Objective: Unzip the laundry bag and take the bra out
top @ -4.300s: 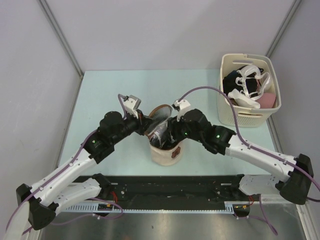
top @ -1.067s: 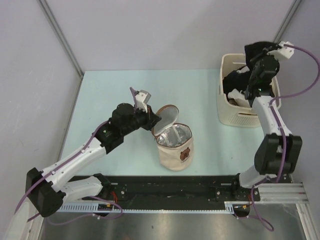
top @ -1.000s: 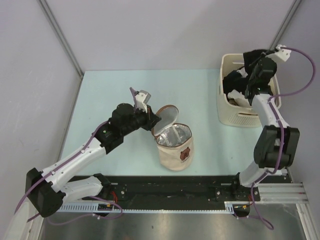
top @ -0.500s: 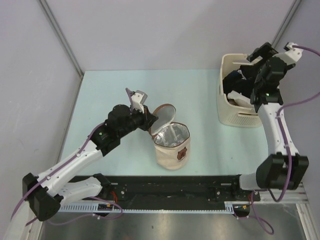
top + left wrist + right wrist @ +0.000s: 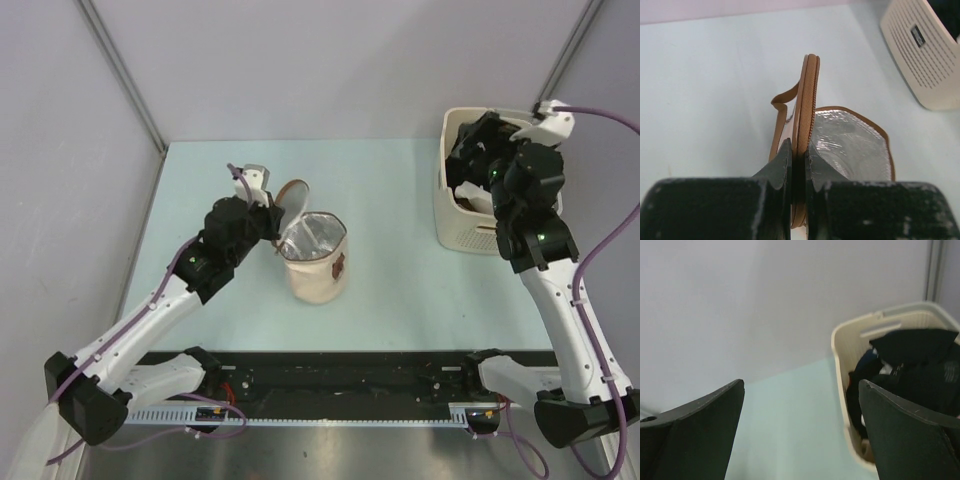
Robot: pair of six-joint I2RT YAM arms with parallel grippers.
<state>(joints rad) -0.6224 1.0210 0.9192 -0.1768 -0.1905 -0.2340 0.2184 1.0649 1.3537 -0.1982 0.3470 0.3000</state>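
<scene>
The cream laundry bag stands on the table with its lid flipped up and its silver lining exposed. No garment shows inside it. My left gripper is shut on the brown zipper edge of the lid; in the left wrist view the fingers pinch it. My right gripper hovers over the cream basket, and in the right wrist view it is open and empty. A black garment, apparently the bra, lies on top of the clothes in the basket.
The rigid cream plastic basket with dark and white clothes stands at the table's back right; it also shows in the left wrist view and the right wrist view. Grey walls enclose the table on three sides.
My right gripper carried a black garment from the bag to the basket, let it go and now is open. My left gripper has pulled the bag leftward by its lid.
</scene>
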